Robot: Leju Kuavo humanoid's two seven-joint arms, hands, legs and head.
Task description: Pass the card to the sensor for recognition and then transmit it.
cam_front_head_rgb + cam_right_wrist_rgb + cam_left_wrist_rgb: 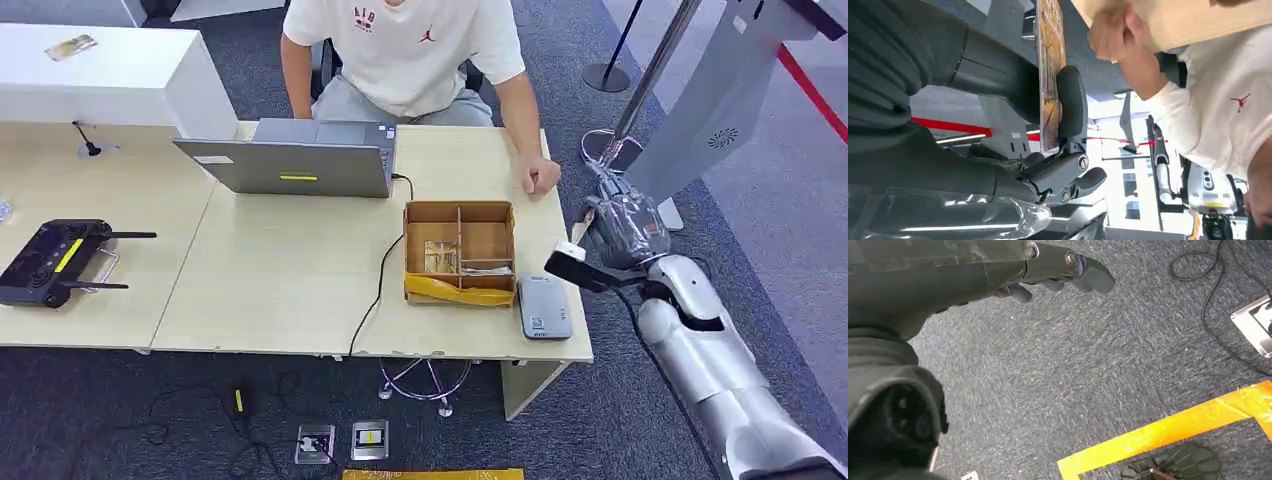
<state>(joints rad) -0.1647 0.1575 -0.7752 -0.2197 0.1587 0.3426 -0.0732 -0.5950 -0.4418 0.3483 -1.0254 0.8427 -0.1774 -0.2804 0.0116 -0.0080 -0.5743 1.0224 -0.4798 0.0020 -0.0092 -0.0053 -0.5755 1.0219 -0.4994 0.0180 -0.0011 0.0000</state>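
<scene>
Right hand [622, 222]: off the desk's [280, 290] right edge, pinching the card [1050, 75] between thumb and finger.
Left hand [1048, 270]: over carpet, fingers apart, holding nothing.
Sensor [544, 306]: near-right desk corner, beside the box [460, 252].
Person's hand [540, 176]: far-right desk edge.

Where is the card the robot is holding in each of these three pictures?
Head view: the card itself is too small to make out; the right hand holding it is beyond the table's right edge.
Left wrist view: not in it.
Right wrist view: the card stands edge-on, pinched by the right hand.
Shared landmark: the person's fist on the table.
</scene>
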